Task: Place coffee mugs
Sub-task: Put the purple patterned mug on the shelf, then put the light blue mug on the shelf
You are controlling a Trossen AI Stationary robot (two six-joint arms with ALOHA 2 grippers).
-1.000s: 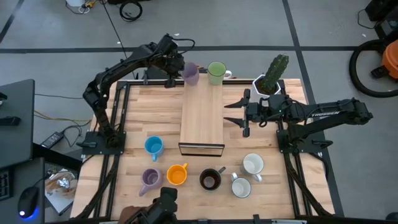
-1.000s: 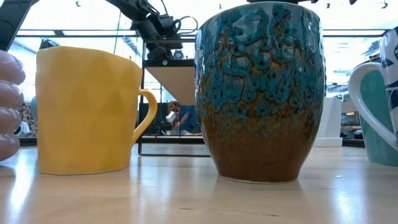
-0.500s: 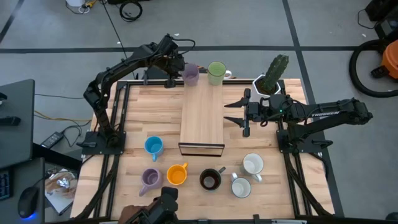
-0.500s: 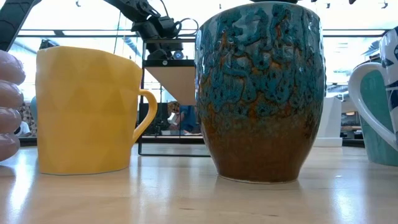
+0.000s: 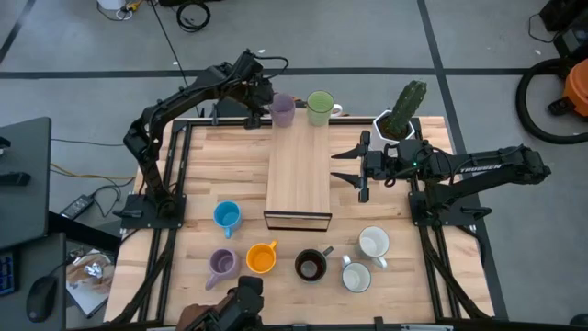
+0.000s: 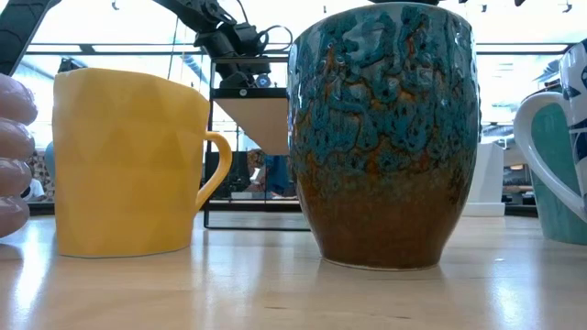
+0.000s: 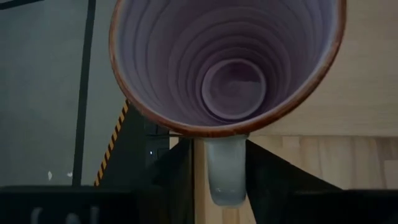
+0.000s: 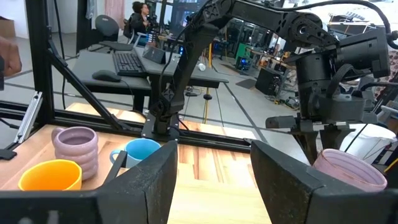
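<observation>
Lilac mug (image 5: 281,109) on the wooden riser (image 5: 299,175) beside the green mug (image 5: 320,107) could tip if the left gripper (image 5: 258,103), fingers on either side of its handle, snagged it withdrawing.

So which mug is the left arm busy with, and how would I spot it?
Find the raised wooden board mid-table and follow it to its far end, where two mugs stand side by side. Yours is the lilac mug, with the left gripper right at it; its neighbour, the green mug, stands free.

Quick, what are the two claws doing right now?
Left claw: fingers on either side of the lilac mug's handle; open or shut cannot be told.
Right claw: open, holding nothing.
</observation>
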